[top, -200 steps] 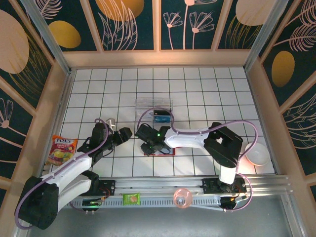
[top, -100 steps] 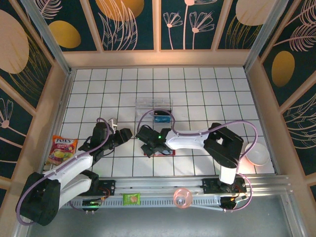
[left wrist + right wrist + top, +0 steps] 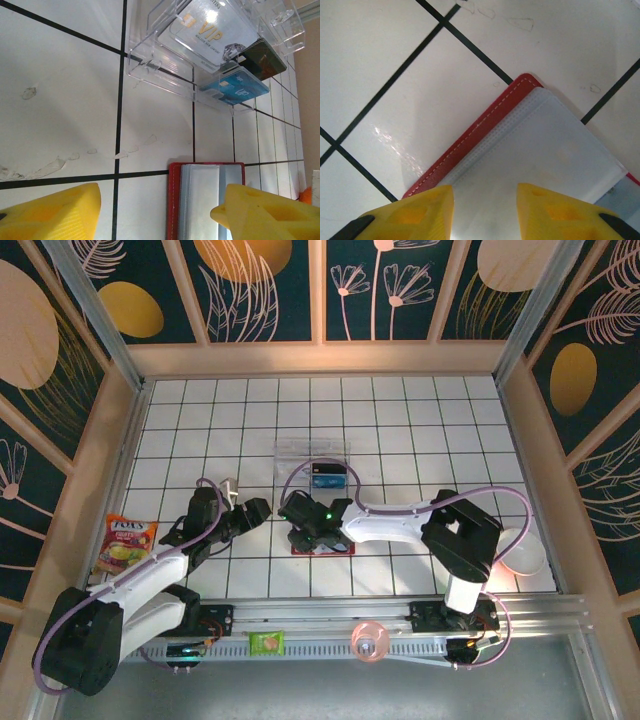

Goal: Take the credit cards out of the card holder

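The holder (image 3: 335, 548) is lying open and flat on the table (image 3: 420, 440), about mid-table and just on my side of the clear box (image 3: 313, 453). My right gripper (image 3: 306, 533) sits right over it, pointing down at a slant. On the right wrist cam my fingers (image 3: 405, 215) are a little apart and not clamped on anything. The cloudy top sleeve runs under both tips, but I honestly can't tell if they're touching the plastic. My left gripper (image 3: 257, 510) is just left of the holder, jaws spread wide with nothing in them. It's looking past the holder's red corner toward the box. The box has a white VIP card (image 3: 200, 30), a blue card (image 3: 240, 86) and a dark card (image 3: 263, 57) in it.
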